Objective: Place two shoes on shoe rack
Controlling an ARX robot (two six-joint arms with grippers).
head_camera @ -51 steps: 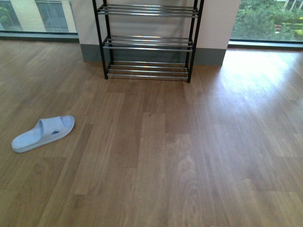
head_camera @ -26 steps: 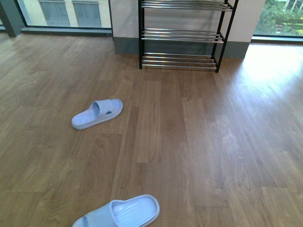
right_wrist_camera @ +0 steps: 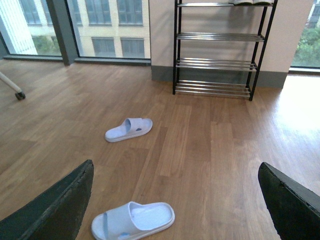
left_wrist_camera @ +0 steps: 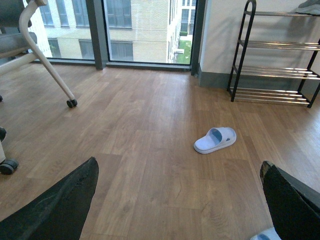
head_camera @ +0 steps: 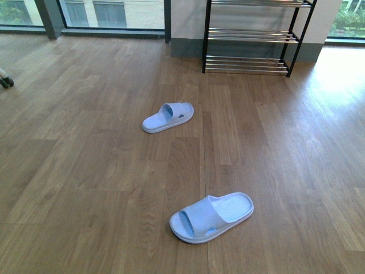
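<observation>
Two pale blue slide shoes lie on the wood floor. The far shoe [head_camera: 167,117] [left_wrist_camera: 215,140] [right_wrist_camera: 129,129] lies a little way in front of the shoe rack. The near shoe [head_camera: 212,217] [right_wrist_camera: 133,220] lies close to me; only its edge [left_wrist_camera: 265,235] shows in the left wrist view. The shoe rack [head_camera: 248,35] [left_wrist_camera: 280,44] [right_wrist_camera: 220,36] is a black frame with chrome bars, standing against the wall. My left gripper [left_wrist_camera: 178,161] and right gripper [right_wrist_camera: 175,163] are both open above bare floor, holding nothing. Neither arm shows in the front view.
A white-legged chair [left_wrist_camera: 45,55] on casters [head_camera: 5,81] [right_wrist_camera: 20,95] stands to the left. Something grey [left_wrist_camera: 309,6] rests on the rack's top tier. Large windows run along the far wall, beside the rack.
The front view has pulled back and turned left: the rack now sits smaller at the upper right. The near shoe has come fully into view, and the far one shifted towards the centre.
</observation>
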